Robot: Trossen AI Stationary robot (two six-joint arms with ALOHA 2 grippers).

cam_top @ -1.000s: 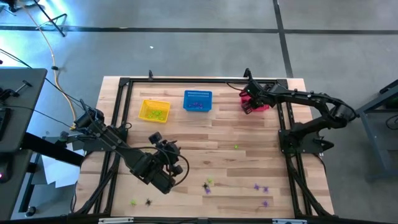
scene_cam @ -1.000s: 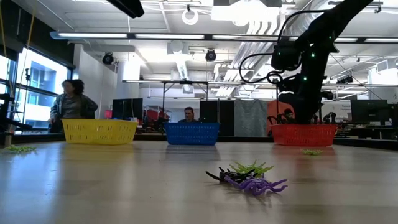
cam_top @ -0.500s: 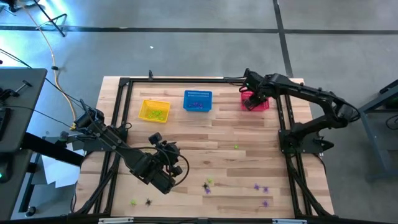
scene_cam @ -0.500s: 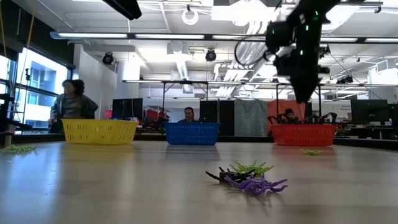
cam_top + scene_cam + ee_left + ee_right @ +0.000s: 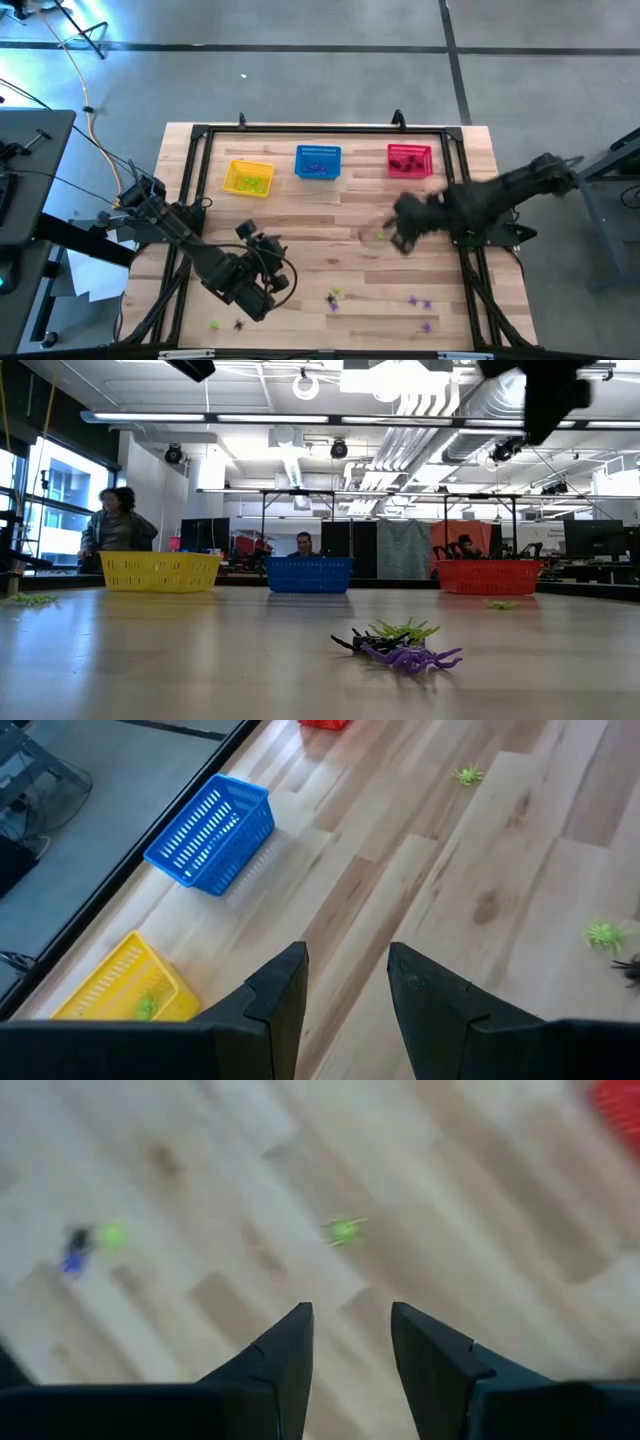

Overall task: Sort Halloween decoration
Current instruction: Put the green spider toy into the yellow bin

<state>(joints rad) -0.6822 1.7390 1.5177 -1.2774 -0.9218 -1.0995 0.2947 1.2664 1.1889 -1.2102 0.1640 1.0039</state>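
Note:
Tiny Halloween decorations lie scattered on the wooden table: a green one, a mixed clump, purple ones, and a green and a black one near the front edge. My right gripper hovers open above the table's middle, right beside the green one. My left gripper stands open over the near left part, with nothing between its fingers.
A yellow basket, a blue basket and a red basket stand in a row along the far edge, each with small pieces inside. A black frame runs round the table. People are in the room behind.
My right gripper has risen out of the red basket and swung quickly toward the table's near edge. It now hangs over the middle, by the lone green decoration. The decorations on the table have not moved.

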